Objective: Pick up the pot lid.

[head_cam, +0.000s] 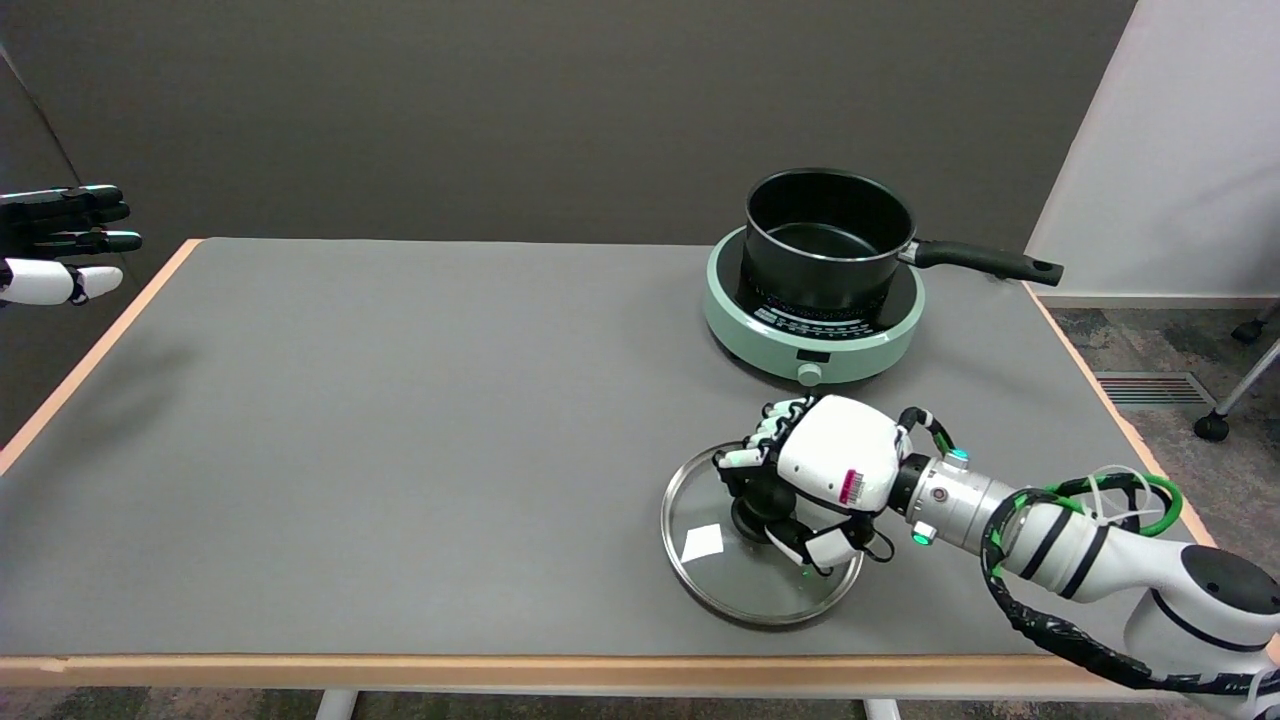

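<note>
The right arm [1100, 550] reaches in from the lower right, low over the table [400, 450], its white forearm angled up and to the left with green and black cables looped around the wrist. The right hand [815, 475] is turned palm-down over the pot lid [760, 540], the white back of the hand uppermost (a small barcode sticker shows near the wrist). Its fingers [770, 420] curl down over the far side of the lid's black knob [757, 510], while the thumb comes round the near side, so the hand is clasped about the knob; whether the pads press firmly on it cannot be told from this angle. The pot lid is a round glass disc with a thin metal rim, clear enough that the grey surface shows through, with a small pale square patch on the glass to the left of the knob. It appears to lie flat on the table near the front edge, right of centre. Behind it, well apart, a black pot [830, 235] with a long black handle pointing right stands on a pale green induction cooker [815, 320], the pot uncovered.
</note>
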